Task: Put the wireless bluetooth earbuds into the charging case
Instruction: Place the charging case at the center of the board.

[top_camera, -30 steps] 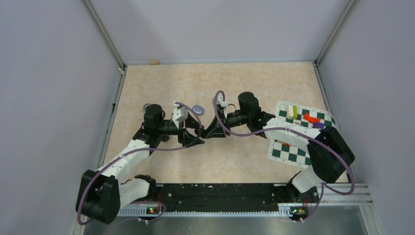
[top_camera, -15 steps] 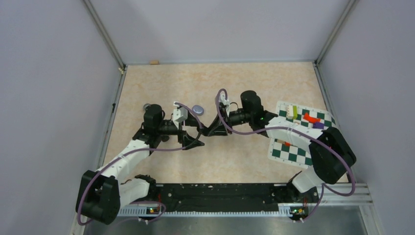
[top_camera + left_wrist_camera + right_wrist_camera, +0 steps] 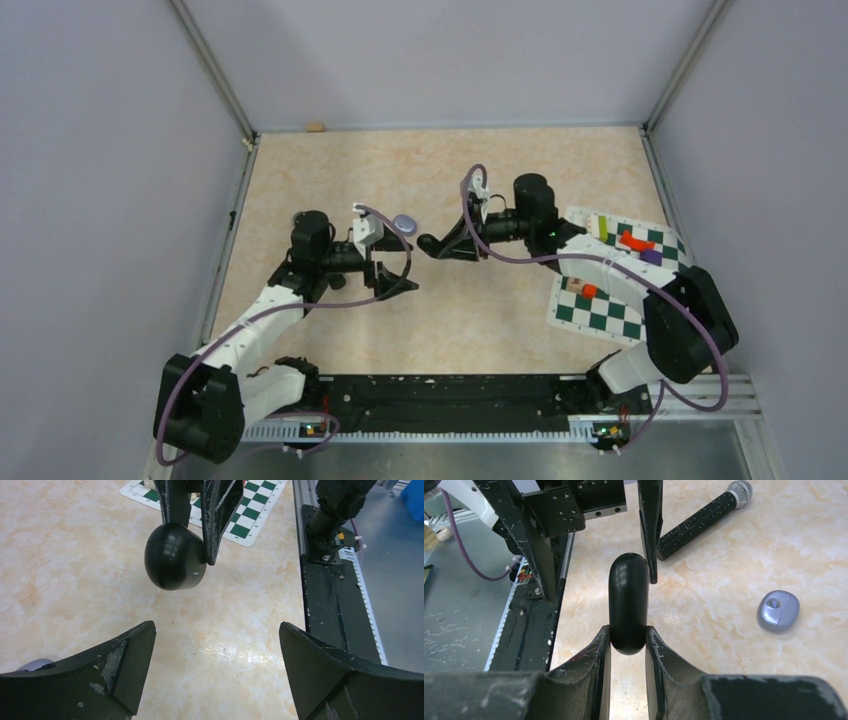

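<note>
The right hand (image 3: 628, 632) is closed on a glossy black oval charging case (image 3: 628, 595) and holds it by its lower end, lifted above the beige marble-pattern worktop (image 3: 480, 330). The left hand (image 3: 216, 635) faces it with the jaws wide apart and nothing between them. It is near the case but not touching it.

The case looks closed, with only a thin seam showing. I see no earbuds anywhere, so I cannot tell whether they are inside it or out of view. A pale purple-grey oval case (image 3: 778, 611) and a black microphone (image 3: 699, 520) lie on the worktop.

The step seems to be drawing the case away from the opened left hand. Next, I think, the left hand must move away from the case while the right keeps a firm grip, because the glossy shell may slip.
</note>
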`<state>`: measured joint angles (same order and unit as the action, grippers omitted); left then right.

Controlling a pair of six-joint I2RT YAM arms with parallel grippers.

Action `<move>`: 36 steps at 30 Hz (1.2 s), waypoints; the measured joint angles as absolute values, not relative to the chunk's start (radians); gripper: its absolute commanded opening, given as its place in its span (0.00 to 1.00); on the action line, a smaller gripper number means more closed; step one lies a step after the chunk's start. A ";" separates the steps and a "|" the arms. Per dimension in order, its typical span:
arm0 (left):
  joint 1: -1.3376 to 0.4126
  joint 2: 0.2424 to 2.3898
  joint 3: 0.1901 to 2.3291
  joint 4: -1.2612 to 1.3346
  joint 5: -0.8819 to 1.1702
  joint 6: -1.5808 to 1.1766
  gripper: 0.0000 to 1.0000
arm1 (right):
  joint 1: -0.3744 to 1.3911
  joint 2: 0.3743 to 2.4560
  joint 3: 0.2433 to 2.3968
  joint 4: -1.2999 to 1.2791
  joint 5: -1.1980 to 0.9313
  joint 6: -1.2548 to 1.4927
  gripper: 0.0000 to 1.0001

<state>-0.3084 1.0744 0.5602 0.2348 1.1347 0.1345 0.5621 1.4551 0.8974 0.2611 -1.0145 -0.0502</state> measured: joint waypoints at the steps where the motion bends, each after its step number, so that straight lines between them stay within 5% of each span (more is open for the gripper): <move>1: -0.308 1.070 0.569 0.227 1.123 0.135 0.99 | 0.559 1.451 0.897 0.261 -1.015 -0.050 0.00; 25: -0.294 1.019 0.816 -0.128 0.482 0.453 0.99 | 0.429 1.294 0.917 0.184 -0.991 -0.114 0.00; 36: -0.207 0.808 0.669 -0.219 0.470 0.522 0.99 | 0.429 1.311 1.053 -0.046 -0.895 -0.311 0.00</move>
